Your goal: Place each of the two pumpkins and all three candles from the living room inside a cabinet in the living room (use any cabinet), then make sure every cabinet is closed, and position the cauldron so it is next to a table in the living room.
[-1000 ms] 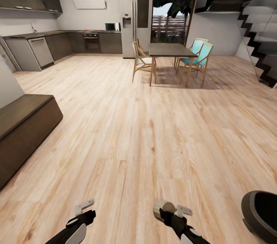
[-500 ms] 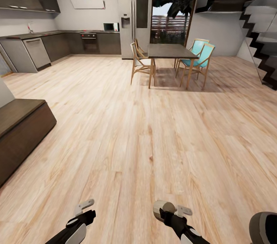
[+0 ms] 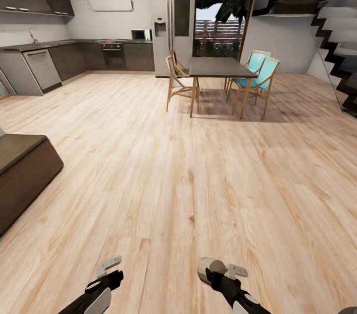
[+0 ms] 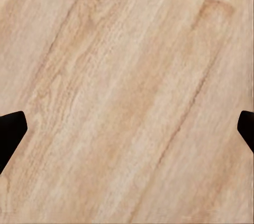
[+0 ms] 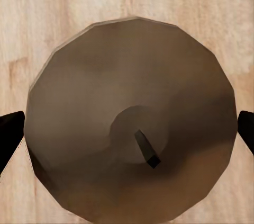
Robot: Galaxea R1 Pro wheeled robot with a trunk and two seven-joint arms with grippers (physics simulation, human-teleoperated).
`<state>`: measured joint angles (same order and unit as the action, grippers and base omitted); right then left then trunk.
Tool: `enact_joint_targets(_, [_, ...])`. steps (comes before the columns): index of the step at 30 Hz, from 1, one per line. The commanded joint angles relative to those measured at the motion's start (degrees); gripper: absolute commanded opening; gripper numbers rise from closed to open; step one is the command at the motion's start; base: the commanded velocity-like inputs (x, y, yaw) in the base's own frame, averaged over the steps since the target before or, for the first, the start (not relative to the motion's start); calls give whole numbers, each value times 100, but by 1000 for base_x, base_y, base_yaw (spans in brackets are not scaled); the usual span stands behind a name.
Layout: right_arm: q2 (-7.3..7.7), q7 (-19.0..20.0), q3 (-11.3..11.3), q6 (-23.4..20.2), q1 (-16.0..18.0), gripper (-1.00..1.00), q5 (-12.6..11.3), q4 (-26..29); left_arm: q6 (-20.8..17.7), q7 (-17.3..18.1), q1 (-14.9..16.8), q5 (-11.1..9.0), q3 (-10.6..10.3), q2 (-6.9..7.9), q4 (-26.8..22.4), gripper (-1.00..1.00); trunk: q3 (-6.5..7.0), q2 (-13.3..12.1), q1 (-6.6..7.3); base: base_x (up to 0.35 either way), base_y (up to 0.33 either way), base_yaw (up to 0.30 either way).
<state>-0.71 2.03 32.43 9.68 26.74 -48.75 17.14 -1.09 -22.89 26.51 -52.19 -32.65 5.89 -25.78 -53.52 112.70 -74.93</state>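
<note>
Carrying step: your right gripper (image 5: 127,128) has its jaws clamped on a candle (image 5: 130,118); your left gripper (image 4: 127,128) has its jaws wide, empty. Next, steer toward the cabinet (image 3: 22,175) at the frame's left edge and open a drawer.

Black forearms with white panels; each tool pale grey, black fingertips.

A dining table (image 3: 220,67) with wooden chairs (image 3: 179,82) stands before the refrigerator (image 3: 172,24).
</note>
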Motion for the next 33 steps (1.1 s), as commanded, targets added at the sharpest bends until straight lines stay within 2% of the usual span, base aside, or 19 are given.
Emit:
enact_joint_targets(1, [0,24,35,34,6,-100,-55,-9,-12,-48,4,-29,-48,8,-15,100,-4,2,-3,325,-87,0])
enact_joint_targets(10, [0,25,35,42,9,-100,-55,-9,-10,-48,4,-42,-48,8,-15,100,-4,2,-3,325,-79,0])
enact_joint_targets(33, [0,25,35,26,6,-100,-57,-9,-6,-48,4,-53,-48,8,-15,100,-4,2,-3,325,-2,0])
